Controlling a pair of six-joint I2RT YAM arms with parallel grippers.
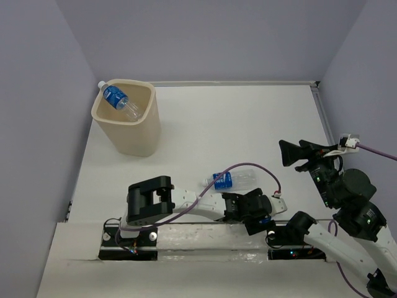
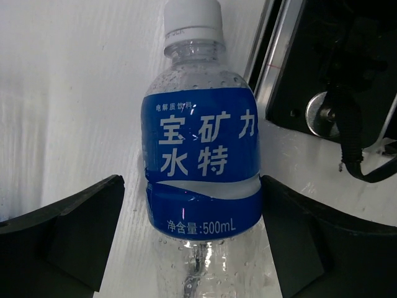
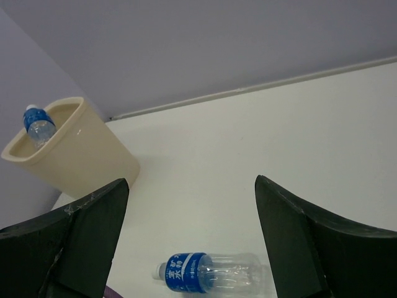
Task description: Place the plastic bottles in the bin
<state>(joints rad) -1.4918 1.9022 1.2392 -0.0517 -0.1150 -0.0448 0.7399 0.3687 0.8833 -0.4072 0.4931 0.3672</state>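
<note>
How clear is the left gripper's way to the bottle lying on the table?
Likely yes: the left gripper is open, the bottle lies between its fingers, and nothing else is in the way.

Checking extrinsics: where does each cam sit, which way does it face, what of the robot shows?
Top external: above and behind the bases, looking down across the table; both arms show, left gripper and right gripper.
Left wrist: on the left arm, looking down at a lying bottle between its open fingers.
Right wrist: on the right arm, raised, facing the bin and the bottle on its rim; own fingers frame the view.
Shared: another lying bottle and the bin in top and right wrist.
</note>
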